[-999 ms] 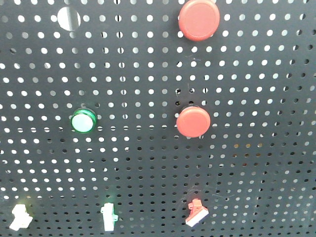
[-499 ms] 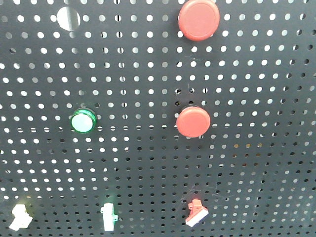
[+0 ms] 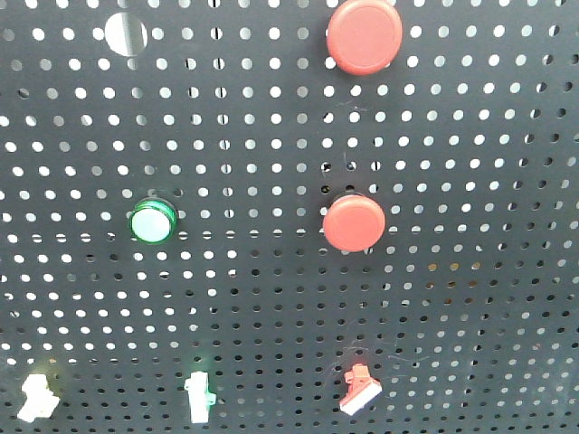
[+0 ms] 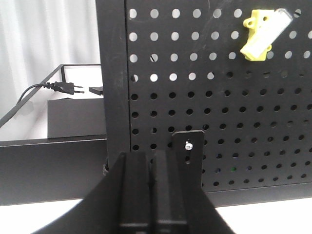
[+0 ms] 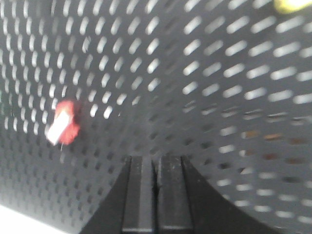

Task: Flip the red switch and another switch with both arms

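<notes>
In the front view, the red switch (image 3: 360,391) sits low on the black pegboard (image 3: 271,298), with the other switch, a pale cream toggle (image 3: 36,400), at the bottom left. Neither arm shows there. The left wrist view has my left gripper (image 4: 152,157) shut with nothing held, low by the board's left post. The yellow toggle (image 4: 261,33) is up and to its right, well apart. In the blurred right wrist view my right gripper (image 5: 157,159) is shut and empty. The red switch (image 5: 63,127) lies to its upper left, not touching.
Two big round red buttons (image 3: 365,34) (image 3: 354,221) and a green button (image 3: 151,221) stand on the board, and a white-and-green toggle (image 3: 199,396) sits between the switches. A screwed bracket (image 4: 187,146) is just past my left fingertips. A power plug (image 4: 66,87) lies behind the board's left side.
</notes>
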Controlling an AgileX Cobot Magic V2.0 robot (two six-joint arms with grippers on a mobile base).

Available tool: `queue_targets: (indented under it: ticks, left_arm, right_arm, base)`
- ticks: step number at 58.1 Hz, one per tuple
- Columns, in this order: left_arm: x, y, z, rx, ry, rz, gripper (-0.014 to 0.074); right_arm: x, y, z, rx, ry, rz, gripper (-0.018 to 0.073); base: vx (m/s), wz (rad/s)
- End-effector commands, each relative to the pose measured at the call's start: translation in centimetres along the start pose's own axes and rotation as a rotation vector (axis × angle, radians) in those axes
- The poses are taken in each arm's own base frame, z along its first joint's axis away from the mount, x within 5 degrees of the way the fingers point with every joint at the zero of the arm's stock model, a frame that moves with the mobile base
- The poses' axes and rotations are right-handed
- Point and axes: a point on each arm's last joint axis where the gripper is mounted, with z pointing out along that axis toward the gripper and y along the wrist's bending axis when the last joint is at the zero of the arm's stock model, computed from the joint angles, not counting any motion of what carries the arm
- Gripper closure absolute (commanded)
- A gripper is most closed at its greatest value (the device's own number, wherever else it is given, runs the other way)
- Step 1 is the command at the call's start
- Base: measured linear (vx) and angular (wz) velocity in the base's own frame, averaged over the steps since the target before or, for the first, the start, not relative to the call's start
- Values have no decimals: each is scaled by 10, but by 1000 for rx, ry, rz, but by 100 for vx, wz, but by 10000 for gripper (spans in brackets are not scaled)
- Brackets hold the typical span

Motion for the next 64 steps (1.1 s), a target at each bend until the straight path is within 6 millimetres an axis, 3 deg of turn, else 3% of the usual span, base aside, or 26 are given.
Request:
queue_targets:
  ticks: [1,11,24,31,39,64]
  left_arm:
    - [-1,0,-1,6,-75,-8,594]
    - [-1,0,-1,6,-75,-8,594]
    - [-1,0,-1,6,-75,-8,594]
    - [-1,0,-1,6,-75,-8,594]
    - [-1,0,-1,6,-75,-8,594]
    - [-1,0,-1,6,-75,-8,594]
  right_arm:
    - [-6,0,10,0,17,-28,565]
    - [5,-12,9,104,126,50,565]
    - [13,-24,-28,341,74,13,565]
    - [36,-21,-42,384,-39,7,565]
    - [66,-18,-43,386,-143,2,565]
    - [66,-18,-43,385,-143,3,565]
  base:
    - [0,0]
    - [0,0]
    - [0,0]
    - [0,0]
    - [0,0]
    - [0,0]
